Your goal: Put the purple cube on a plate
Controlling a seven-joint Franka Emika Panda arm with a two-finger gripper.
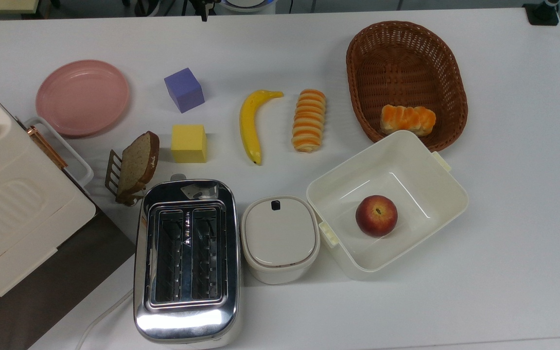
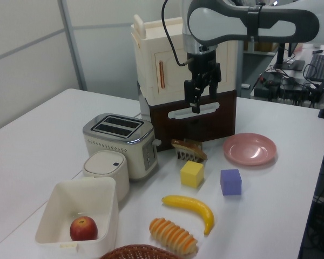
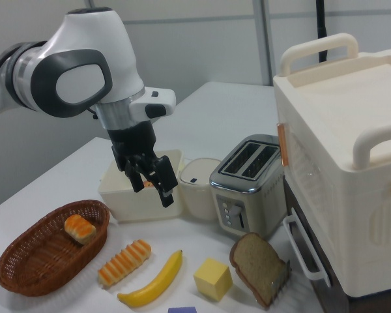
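The purple cube [image 1: 184,90] [image 2: 230,182] rests on the white table, apart from the other items; its top edge peeks in at the bottom of the right view [image 3: 182,310]. The dusty-pink plate [image 1: 82,97] [image 2: 249,149] lies empty, about one cube-width to the top view's left of the cube. My gripper [image 2: 202,100] [image 3: 151,184] hangs high over the table, open and holding nothing. In the left view it is above and left of the cube, in front of the cream cabinet.
A yellow cube [image 1: 189,143], a banana [image 1: 253,124] and a striped bun [image 1: 309,120] lie near the purple cube. A bread slice in a rack [image 1: 136,165], a toaster [image 1: 185,253], a lidded pot [image 1: 280,238], a white bin [image 1: 435,180], a wicker basket [image 1: 358,73] and a cream cabinet [image 1: 12,204] surround them.
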